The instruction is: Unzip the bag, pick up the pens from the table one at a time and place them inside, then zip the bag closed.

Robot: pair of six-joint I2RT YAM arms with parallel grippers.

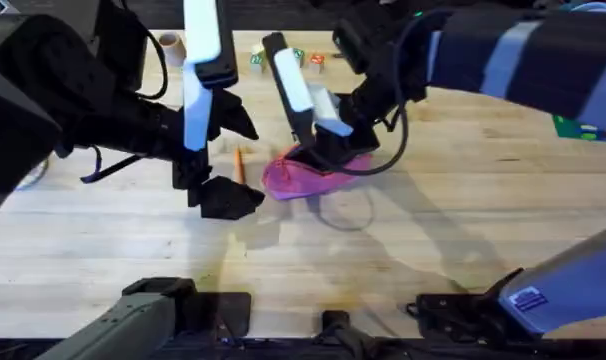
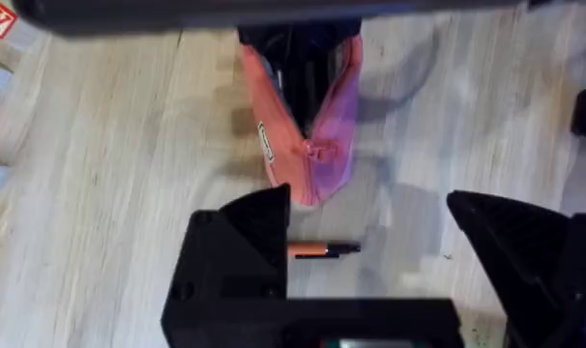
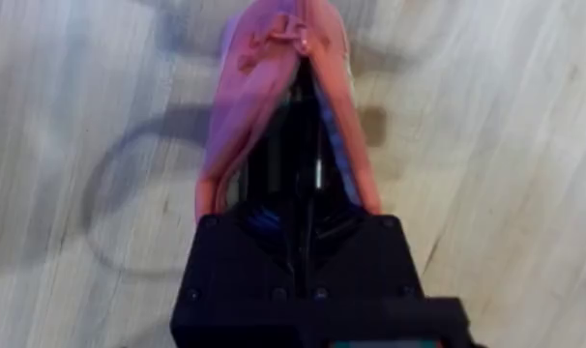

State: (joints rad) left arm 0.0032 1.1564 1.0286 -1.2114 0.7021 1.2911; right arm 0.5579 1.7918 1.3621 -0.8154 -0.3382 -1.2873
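A light wooden table point(image 1: 463, 210) holds a pink pencil bag point(image 1: 308, 178) near its middle. The bag lies open, its zipper parted along most of the top edge, so the dark inside shows.

The right arm reaches in from the right side and its gripper point(image 1: 318, 150) is pushed down into the open mouth of the bag. In the right wrist view the black fingers point(image 3: 303, 208) sit between the two pink walls of the bag point(image 3: 264, 97); I cannot tell whether the fingers are pressed together or loose. The zipper pull point(image 3: 295, 21) sits at the far closed end of the bag.

The left arm comes in from the left. Its gripper point(image 1: 228, 197) hangs just left of the bag, fingers spread wide apart and holding nothing. In the left wrist view the orange pen point(image 2: 322, 249) with a dark tip lies flat on the table between those spread fingers point(image 2: 245, 242), just short of the bag's closed end point(image 2: 307, 145). From overhead the orange pen point(image 1: 239, 165) lies just left of the bag, partly hidden under the left gripper.

Small lettered blocks point(image 1: 303, 57) sit at the table's far edge.
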